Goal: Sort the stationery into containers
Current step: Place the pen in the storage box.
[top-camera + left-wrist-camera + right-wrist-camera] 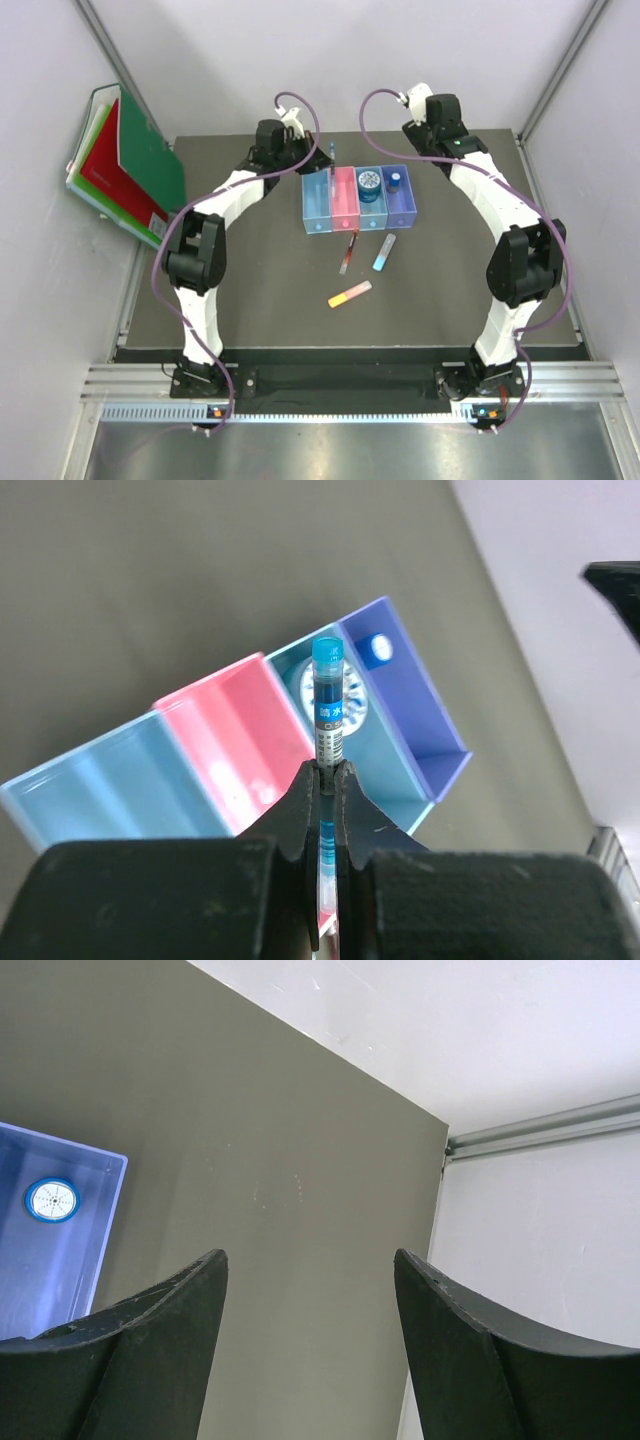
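**Left hand clamped on the blue pen above the bins, right hand open**

Nearest my bases, a short yellow-and-pink stick (349,294) is lying loose on the dark grey table mat (250,290). Just past it, a slim red-and-black pen (348,253) and a stubby light-blue stick (384,252) are lying side by side but apart. Both are resting close in front of the row of four joined translucent plastic bins (316,205).

In that row, the light-blue and pink compartments are showing nothing inside. The blue one is holding a round blue tin (369,183), and the violet one is holding a small blue bottle with a pale cap (396,181).

Beyond the row, I am pinching a translucent blue pen with a printed label (328,695) in my left gripper (327,775), jaws tight on its barrel. Its capped end is pointing away from me. From my wrist the pen is crossing in front of the tin and hiding its middle. From above it is sitting across the border between the light-blue and pink compartments, so I cannot tell which one it is over.

My right gripper (308,1257) is hanging spread wide and gripping nothing, over bare mat by the table's far right corner. Only a corner of the violet bin is showing at the left edge of its wrist view.

Green and red folders (130,165) are leaning against the left wall, well clear of everything.
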Action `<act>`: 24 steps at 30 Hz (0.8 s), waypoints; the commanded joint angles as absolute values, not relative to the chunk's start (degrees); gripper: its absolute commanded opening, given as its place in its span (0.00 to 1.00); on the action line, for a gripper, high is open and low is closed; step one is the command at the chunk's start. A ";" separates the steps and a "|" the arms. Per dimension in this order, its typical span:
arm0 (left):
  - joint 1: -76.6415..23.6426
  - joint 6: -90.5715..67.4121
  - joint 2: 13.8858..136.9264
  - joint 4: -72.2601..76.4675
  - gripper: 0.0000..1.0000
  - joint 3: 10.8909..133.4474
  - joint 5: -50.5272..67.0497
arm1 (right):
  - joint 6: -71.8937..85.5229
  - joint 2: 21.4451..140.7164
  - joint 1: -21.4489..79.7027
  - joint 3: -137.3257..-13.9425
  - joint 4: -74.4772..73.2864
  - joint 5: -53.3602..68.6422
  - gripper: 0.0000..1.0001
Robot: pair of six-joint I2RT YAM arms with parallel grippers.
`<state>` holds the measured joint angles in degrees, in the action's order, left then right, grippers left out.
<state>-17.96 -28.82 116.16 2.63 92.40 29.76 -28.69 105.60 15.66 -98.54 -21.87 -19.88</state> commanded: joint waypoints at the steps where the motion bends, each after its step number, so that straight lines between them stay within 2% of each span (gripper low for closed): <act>1: -19.33 -31.55 117.16 11.86 0.00 91.85 32.26 | -27.95 103.36 15.29 -99.05 -19.16 -21.01 0.68; 15: -21.01 -29.35 122.34 13.01 0.01 87.98 27.95 | -27.42 103.53 15.38 -99.93 -19.78 -20.13 0.68; 16: -21.09 -29.62 122.60 13.01 0.07 87.98 28.21 | -27.42 103.62 15.38 -100.11 -19.69 -20.13 0.68; 18: -21.09 -29.36 122.96 13.18 0.14 88.33 28.48 | -27.42 103.80 15.38 -100.11 -19.78 -20.04 0.68; 19: -21.09 -29.27 123.05 13.18 0.26 88.50 28.48 | -27.25 103.80 15.47 -100.28 -19.86 -19.87 0.68; 21: -21.09 -29.00 123.13 13.10 0.40 89.03 28.48 | -27.16 103.89 15.47 -100.28 -19.86 -19.86 0.68; 24: -21.09 -29.09 123.31 12.83 0.50 89.56 28.83 | -26.81 103.89 15.38 -100.11 -20.30 -19.34 0.68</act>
<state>-21.10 -29.76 123.83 10.76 88.14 28.77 -28.21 105.60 15.62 -98.54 -21.89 -19.70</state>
